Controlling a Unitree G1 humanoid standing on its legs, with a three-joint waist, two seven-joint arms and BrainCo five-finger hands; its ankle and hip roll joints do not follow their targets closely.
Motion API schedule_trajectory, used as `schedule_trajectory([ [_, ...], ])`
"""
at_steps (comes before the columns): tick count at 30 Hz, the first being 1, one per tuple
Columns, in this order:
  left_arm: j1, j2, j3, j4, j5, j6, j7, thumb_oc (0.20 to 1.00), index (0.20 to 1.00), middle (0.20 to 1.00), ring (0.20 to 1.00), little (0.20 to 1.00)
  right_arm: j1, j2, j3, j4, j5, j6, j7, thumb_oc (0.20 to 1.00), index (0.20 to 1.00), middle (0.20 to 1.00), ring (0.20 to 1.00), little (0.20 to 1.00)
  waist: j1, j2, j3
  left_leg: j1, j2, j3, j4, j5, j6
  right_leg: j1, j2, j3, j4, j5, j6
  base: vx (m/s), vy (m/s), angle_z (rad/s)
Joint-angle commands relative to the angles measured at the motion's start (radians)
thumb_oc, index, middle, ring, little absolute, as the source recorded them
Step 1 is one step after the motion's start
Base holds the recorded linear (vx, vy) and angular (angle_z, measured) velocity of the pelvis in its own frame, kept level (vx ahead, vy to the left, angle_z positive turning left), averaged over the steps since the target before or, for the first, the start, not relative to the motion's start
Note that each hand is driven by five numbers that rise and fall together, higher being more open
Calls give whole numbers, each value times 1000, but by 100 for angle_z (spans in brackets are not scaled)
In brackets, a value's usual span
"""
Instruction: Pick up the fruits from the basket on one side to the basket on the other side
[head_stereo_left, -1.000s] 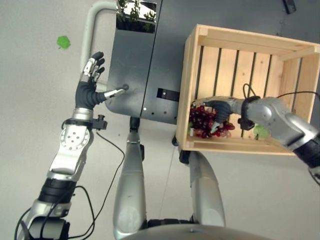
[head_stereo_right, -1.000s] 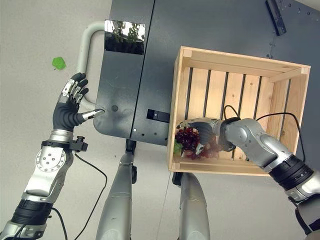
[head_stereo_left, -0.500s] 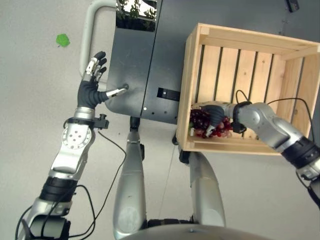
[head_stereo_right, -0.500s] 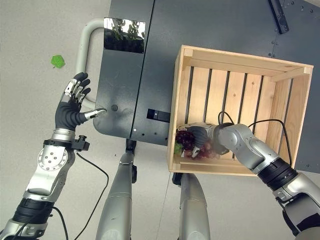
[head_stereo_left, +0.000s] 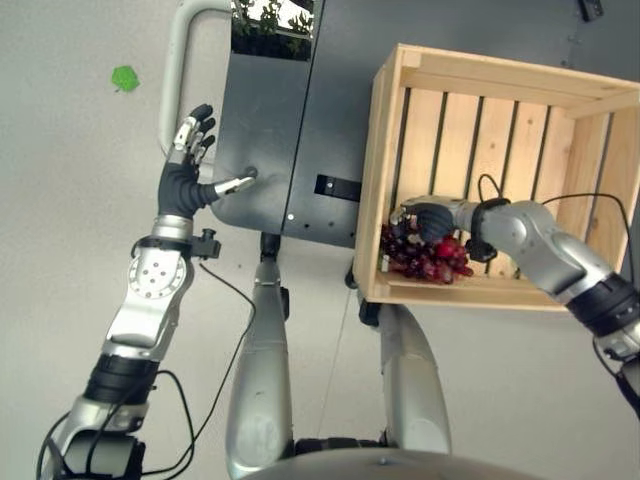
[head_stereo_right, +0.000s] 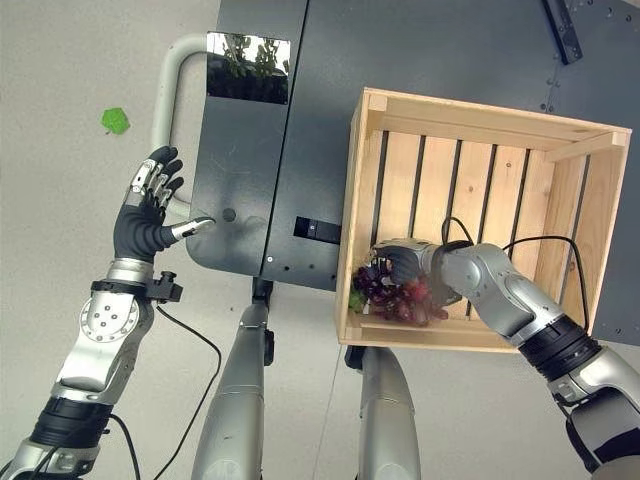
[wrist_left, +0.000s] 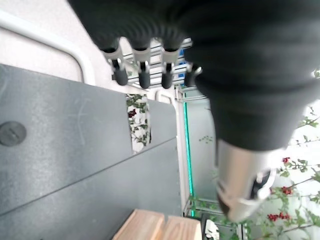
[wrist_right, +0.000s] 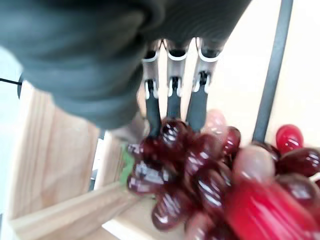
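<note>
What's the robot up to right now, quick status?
Right hand in the wooden crate, fingers curled on the red grapes. Left hand open, idle beside the dark panel. Nothing blocking the grapes.
</note>
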Motion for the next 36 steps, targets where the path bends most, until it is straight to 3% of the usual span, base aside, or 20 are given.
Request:
schedule_trajectory([
  [1,17,-19,22,-97,31,-25,-7,1000,1000,1000,1000,1000,0,-51,6,-61,21,-10,8,200,200,200,200,200,-17,16,-22,1,-67,-8,-9,-23,62,37,-32,14,-13,-41,109,0,0,0],
  [9,10,-14,20,-93,31,-26,-5,1000,1000,1000,1000,1000,-8,-51,13,-64,36,-10,5,200,200,200,200,200,-17,14,-22,-2,-70,-7,-5,-25,63,34,-32,15,-12,-38,109,-8,6,0],
  [13,6,0,18,-88,13,-30,-15,1000,1000,1000,1000,1000,-35,-51,43,-58,121,2,7,200,200,200,200,200,-12,12,-22,-8,-72,-6,-4,-19,62,31,-35,15,-16,-31,108,-56,18,1],
  [16,2,4,16,-90,5,-38,-21,1000,1000,1000,1000,1000,1,-24,18,-33,308,41,4,200,200,200,200,200,-12,14,-22,-13,-75,-9,-2,-14,60,32,-37,11,-15,-31,106,-27,-9,1],
  [17,2,4,15,-90,5,-38,-21,1000,1000,1000,1000,1000,2,-24,17,-34,309,41,4,200,200,200,200,200,-11,15,-22,-13,-75,-10,-2,-14,60,33,-37,11,-15,-31,106,-37,-26,2],
  [18,-4,6,4,-88,-9,-44,-31,1000,1000,1000,1000,1000,24,7,5,3,499,65,-7,200,200,200,200,200,-7,18,-22,-13,-75,-14,-2,-10,59,33,-38,7,-11,-31,104,0,0,0],
  [19,-4,7,3,-88,-10,-44,-31,1000,1000,1000,1000,1000,24,6,5,3,501,65,-7,200,200,200,200,200,-7,19,-22,-12,-75,-14,-2,-10,59,34,-38,6,-11,-32,104,-50,-27,3],
  [21,-1,14,-5,-97,-38,-63,-46,1000,1000,1000,1000,1000,95,76,-47,78,947,93,-33,200,200,200,200,200,0,21,-22,-5,-74,-16,-8,0,54,46,-39,-3,-16,-27,103,-47,-20,4],
  [23,-1,14,-6,-97,-38,-63,-46,1000,1000,1000,1000,1000,96,75,-48,78,948,93,-33,200,200,200,200,200,1,21,-22,-4,-74,-16,-9,0,54,47,-39,-3,-17,-27,103,-18,-10,4],
  [25,0,18,-3,-91,-39,-68,-50,1000,1000,1000,1000,1000,148,86,-98,104,1103,90,-51,200,200,200,200,200,0,15,-22,18,-71,-15,-13,3,48,73,-40,-9,-27,-22,104,-21,-23,5],
  [30,4,18,24,-72,-56,-76,-50,1000,1000,1000,1000,1000,248,197,-276,193,1266,40,-123,200,200,200,200,200,1,17,-22,109,-68,-8,-26,-4,46,162,-44,-16,-42,-20,108,9,-13,7],
  [33,0,26,42,-47,-70,-81,-41,1000,1000,1000,1000,1000,274,257,-366,217,1320,-10,-175,200,200,200,200,200,0,22,-22,171,-66,1,-28,-14,46,229,-44,-14,-53,-21,111,9,13,3],
  [36,-6,35,47,-32,-88,-87,-42,1000,1000,1000,1000,1000,275,237,-411,244,1304,-30,-199,200,200,200,200,200,0,25,-22,223,-64,14,-26,-24,45,285,-47,-13,-64,-19,114,10,23,-6],
])
